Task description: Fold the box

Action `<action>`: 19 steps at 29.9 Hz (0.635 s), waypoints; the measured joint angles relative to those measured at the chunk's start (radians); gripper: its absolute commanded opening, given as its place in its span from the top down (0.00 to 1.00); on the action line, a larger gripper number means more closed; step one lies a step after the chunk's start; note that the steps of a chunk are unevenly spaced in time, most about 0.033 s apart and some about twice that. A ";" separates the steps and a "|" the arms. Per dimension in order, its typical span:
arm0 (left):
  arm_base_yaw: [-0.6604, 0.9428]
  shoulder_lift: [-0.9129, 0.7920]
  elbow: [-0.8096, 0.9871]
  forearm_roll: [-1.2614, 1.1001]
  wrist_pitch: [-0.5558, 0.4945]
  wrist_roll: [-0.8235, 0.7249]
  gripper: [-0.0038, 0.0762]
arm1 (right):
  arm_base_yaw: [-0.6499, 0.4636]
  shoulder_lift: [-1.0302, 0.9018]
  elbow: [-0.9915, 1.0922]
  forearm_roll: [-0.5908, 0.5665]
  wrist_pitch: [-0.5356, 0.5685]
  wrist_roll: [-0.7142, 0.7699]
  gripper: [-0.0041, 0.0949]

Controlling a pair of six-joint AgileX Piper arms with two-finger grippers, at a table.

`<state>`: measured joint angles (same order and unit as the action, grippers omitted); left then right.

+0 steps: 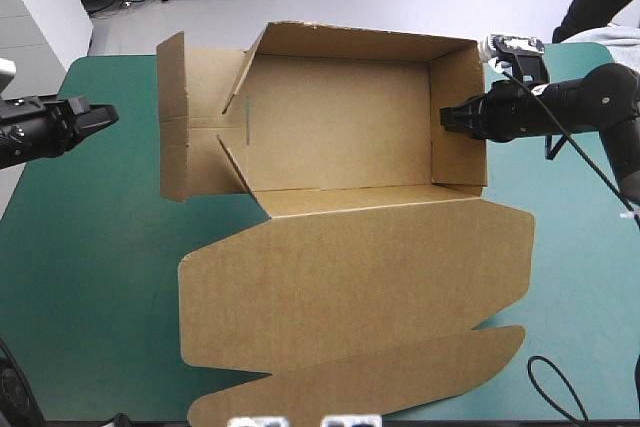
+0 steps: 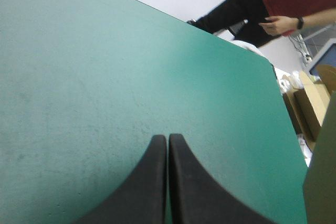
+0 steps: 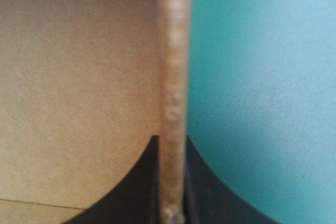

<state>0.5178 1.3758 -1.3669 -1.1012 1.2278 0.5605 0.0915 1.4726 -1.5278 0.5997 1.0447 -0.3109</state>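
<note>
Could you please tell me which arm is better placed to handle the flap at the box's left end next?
Likely the left. The left gripper is shut and empty over the teal-green cover, near that flap. The right gripper is shut on the box, clamping its right wall at the opposite end.

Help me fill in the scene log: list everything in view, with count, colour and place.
Brown cardboard box, a cut sheet partly folded: one, brown, middle of the table; far and right walls raised, left end flaps open and not tucked.
Box lid: one, brown, lying flat toward the table's near edge.
Teal-green table cover: one, teal-green, under the box.
Left gripper: one, black fingers, shut and holding nothing, over bare cover to the left of the box.
Right gripper: one, black fingers, shut on the box's right wall, with the board's edge between them.
</note>
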 measured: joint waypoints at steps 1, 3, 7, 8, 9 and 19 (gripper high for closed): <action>-0.020 0.001 0.000 -0.004 0.000 0.000 0.96 | 0.000 0.000 0.000 0.011 -0.002 -0.007 0.98; -0.058 0.002 0.000 -0.016 0.001 0.000 0.96 | 0.000 0.000 0.000 0.023 -0.004 -0.015 0.98; -0.139 0.004 0.000 -0.032 0.001 0.000 0.96 | -0.001 0.000 0.001 0.026 -0.017 -0.020 0.98; -0.158 0.004 0.000 -0.035 0.001 0.000 0.96 | -0.003 0.000 0.001 0.028 -0.022 -0.021 0.98; -0.175 0.004 0.000 -0.039 0.001 0.000 0.96 | -0.004 0.000 0.001 0.029 -0.027 -0.022 0.98; -0.262 -0.020 0.000 -0.106 0.001 0.001 0.96 | -0.007 0.000 0.006 0.029 -0.077 -0.023 0.97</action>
<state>0.2559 1.3558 -1.3669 -1.2071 1.2288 0.5615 0.0850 1.4726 -1.5213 0.6284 0.9677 -0.3341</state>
